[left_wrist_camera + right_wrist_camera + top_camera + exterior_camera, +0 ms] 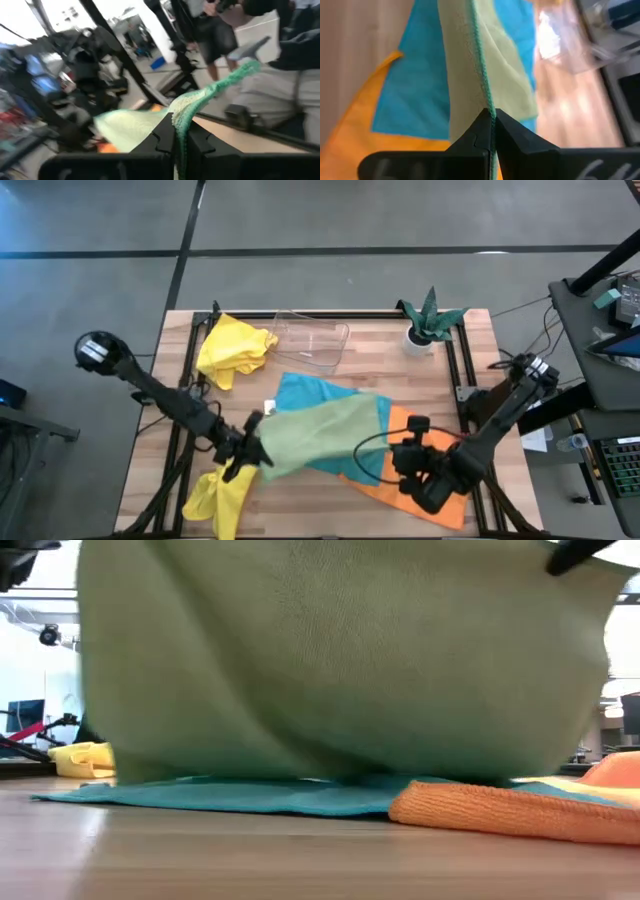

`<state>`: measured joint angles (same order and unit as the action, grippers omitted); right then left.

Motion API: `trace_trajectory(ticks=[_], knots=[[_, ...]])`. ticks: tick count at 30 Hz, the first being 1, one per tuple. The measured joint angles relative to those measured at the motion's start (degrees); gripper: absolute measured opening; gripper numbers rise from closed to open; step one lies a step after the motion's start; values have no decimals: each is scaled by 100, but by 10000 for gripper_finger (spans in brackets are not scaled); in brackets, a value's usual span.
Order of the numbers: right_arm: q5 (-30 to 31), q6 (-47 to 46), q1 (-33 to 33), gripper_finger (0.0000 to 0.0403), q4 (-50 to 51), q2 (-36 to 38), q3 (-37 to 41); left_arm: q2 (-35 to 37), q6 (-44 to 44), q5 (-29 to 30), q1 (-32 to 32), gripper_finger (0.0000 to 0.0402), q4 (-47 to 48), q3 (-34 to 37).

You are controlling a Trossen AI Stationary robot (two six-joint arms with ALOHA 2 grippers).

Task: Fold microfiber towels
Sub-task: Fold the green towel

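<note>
While the green towel (pixel 320 435) hangs stretched above the worktop (pixel 330 505), the left pincer (pixel 252 452) is closed on one of its edges and the right pincer (pixel 408 448) is closed on the opposite edge. Under it lie the blue towel (pixel 305 393) and orange towel (pixel 400 485). Two yellow towels (pixel 235 348) lie apart.

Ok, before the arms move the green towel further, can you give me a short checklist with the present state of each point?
1. Left end effector shut on the green towel edge: ok.
2. Right end effector shut on the same towel's edge: ok.
3. Towel lifted, hanging between both arms: ok.
4. Blue towel and orange towel lie underneath, not caught: cannot tell.
5. Plastic tray and plant stand apart from the towel: ok.
</note>
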<state>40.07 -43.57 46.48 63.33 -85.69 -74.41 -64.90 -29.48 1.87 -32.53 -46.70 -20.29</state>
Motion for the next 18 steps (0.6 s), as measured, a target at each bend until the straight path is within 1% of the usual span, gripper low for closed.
trace_trajectory(ticks=[2, 7, 9, 12, 15, 18], knots=[[-101, -166, 123, 8, -60, -96, 0, -319, 394, 46, -186, 0, -68, -50], [-315, -182, 292, 8, -345, -296, -2, -1167, 1307, 67, -447, 0, -91, -112], [-399, -85, 291, 8, -499, -390, -2, -1452, 1592, 64, -484, 0, -158, -123], [-545, 128, 239, 8, -690, -536, -2, -1830, 1865, 11, -531, 0, -541, -123], [-797, 339, 117, 8, -812, -661, -1, -2079, 2164, -257, -613, 0, -905, -123], [-1192, 569, -44, 8, -1089, -780, 15, -2252, 2745, -574, -717, 0, -951, -142]])
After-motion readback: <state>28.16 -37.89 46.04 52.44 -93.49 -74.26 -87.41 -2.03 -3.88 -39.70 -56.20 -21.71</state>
